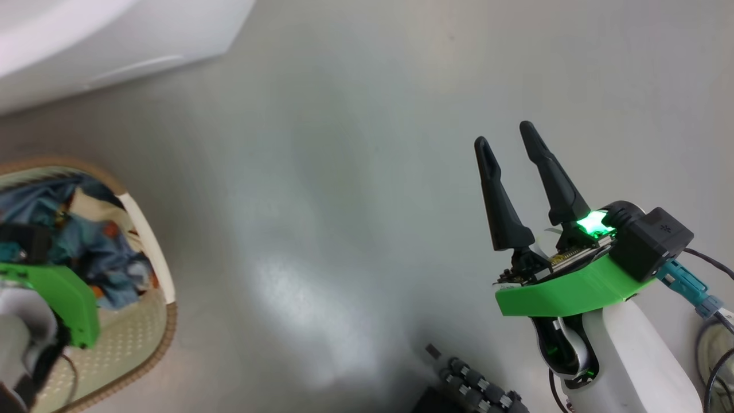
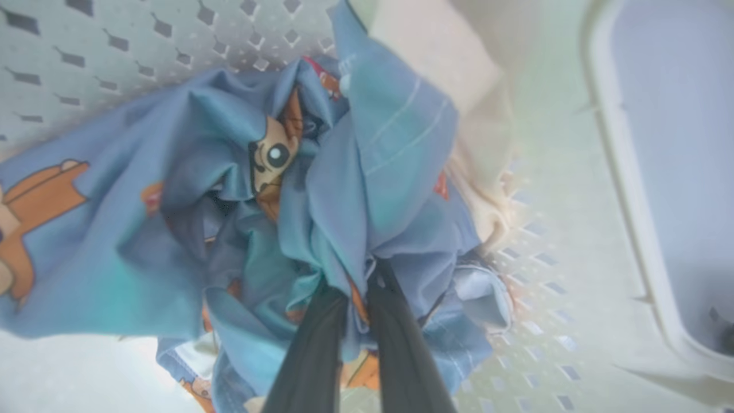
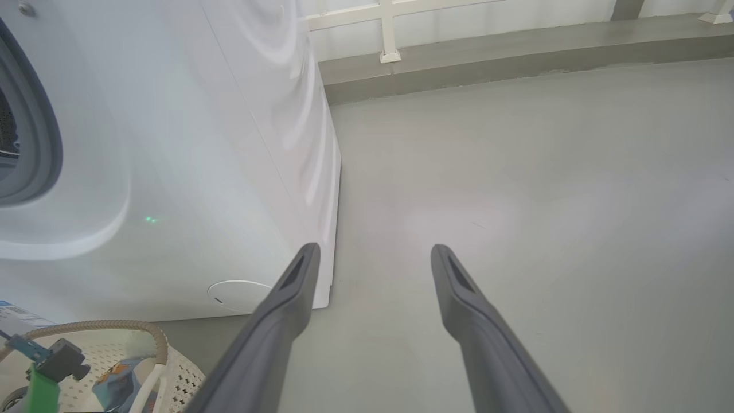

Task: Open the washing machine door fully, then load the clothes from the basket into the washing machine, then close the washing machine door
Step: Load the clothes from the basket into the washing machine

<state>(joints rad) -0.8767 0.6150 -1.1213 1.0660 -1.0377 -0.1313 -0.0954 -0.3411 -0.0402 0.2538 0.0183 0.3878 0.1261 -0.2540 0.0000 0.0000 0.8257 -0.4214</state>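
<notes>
The basket [image 1: 163, 269], cream with a brown woven rim, sits on the floor at the left, holding the clothes [image 1: 109, 252], light blue fabric with orange-brown bears. In the left wrist view my left gripper [image 2: 358, 281] is shut on a bunched fold of the clothes [image 2: 229, 201], inside the perforated basket [image 2: 114, 51]. My right gripper [image 1: 506, 137] hovers open over bare floor at the right, holding nothing. The white washing machine [image 3: 200, 143] stands left of the right gripper [image 3: 374, 249], its grey-blue rubber ring [image 3: 34, 143] at the frame edge. The washing machine door is out of view.
A corner of the machine [image 1: 86, 46] lies beyond the basket. Grey floor [image 1: 355, 201] spreads between the two arms. A low kerb with a white railing [image 3: 390, 34] runs along the far side. Cables [image 1: 711, 321] hang by my right forearm.
</notes>
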